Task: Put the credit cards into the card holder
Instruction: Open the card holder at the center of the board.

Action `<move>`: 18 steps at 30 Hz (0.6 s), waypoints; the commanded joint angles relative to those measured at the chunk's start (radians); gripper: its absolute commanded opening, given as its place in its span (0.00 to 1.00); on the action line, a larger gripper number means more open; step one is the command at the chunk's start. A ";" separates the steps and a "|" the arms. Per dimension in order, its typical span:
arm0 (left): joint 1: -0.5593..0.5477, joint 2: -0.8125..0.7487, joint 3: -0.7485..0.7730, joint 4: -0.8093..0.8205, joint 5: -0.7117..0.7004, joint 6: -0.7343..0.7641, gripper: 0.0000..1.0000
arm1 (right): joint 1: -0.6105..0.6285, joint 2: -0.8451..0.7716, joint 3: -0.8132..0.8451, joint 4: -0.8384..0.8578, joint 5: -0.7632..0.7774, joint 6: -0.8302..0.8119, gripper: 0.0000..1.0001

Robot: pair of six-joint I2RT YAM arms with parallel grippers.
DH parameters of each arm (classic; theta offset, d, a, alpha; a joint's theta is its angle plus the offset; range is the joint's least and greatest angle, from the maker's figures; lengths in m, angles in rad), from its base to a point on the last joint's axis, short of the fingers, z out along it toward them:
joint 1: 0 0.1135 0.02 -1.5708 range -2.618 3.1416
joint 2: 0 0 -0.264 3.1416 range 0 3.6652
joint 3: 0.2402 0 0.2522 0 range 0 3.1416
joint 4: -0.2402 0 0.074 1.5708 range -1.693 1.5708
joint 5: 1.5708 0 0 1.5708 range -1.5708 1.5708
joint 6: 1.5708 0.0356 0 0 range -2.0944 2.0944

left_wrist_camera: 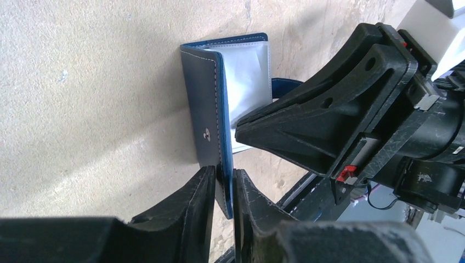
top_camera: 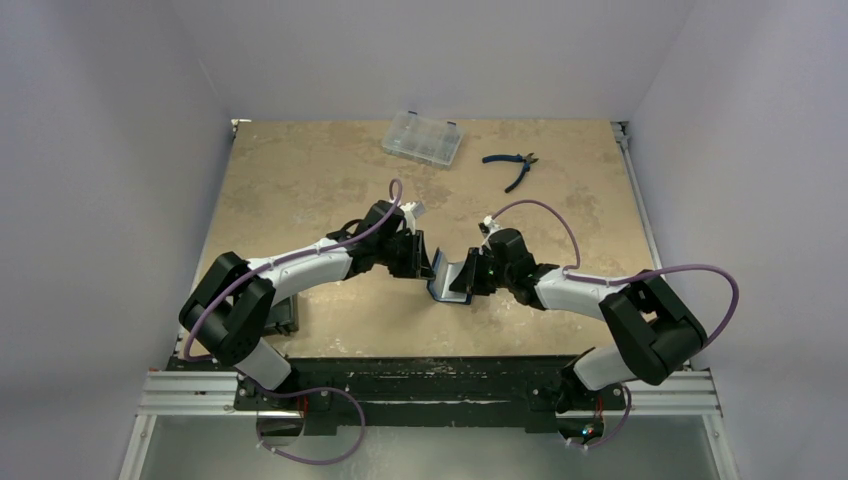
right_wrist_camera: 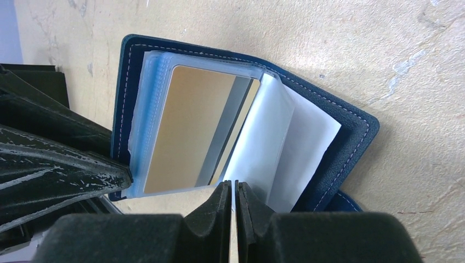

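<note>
Two near-shut claws: L claw [left_wrist_camera: 222, 183] nips wallet [left_wrist_camera: 200, 98] cover, R claw [right_wrist_camera: 231, 189] nips clear sleeve [right_wrist_camera: 260, 137]; card [right_wrist_camera: 186, 126] just beside, lengthwise away.

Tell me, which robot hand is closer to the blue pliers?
Right. The pliers lie beyond the right gripper, slightly to its right; the left gripper is farther left, across the card holder.

Robotics lab, white enclosure walls [top_camera: 110, 150], aluminium rail [top_camera: 190, 398]
</note>
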 commanded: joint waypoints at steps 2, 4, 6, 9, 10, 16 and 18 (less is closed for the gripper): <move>-0.003 -0.011 0.025 0.049 0.023 -0.015 0.20 | -0.005 -0.013 -0.009 0.026 0.005 -0.004 0.15; -0.005 -0.002 0.026 0.051 0.026 -0.018 0.19 | -0.007 -0.020 -0.011 0.023 0.010 -0.002 0.18; -0.010 0.010 0.029 0.052 0.029 -0.020 0.17 | -0.009 -0.026 -0.011 0.019 0.015 0.002 0.22; -0.016 0.019 0.032 0.057 0.028 -0.021 0.16 | -0.012 -0.028 -0.014 0.020 0.015 0.007 0.26; -0.019 0.024 0.033 0.057 0.028 -0.023 0.15 | -0.015 -0.029 -0.014 0.021 0.013 0.009 0.27; -0.029 0.038 0.041 0.058 0.027 -0.022 0.15 | -0.024 -0.055 -0.026 0.034 0.010 0.032 0.35; -0.031 0.040 0.049 0.059 0.027 -0.023 0.15 | -0.028 -0.053 -0.026 0.038 0.004 0.035 0.37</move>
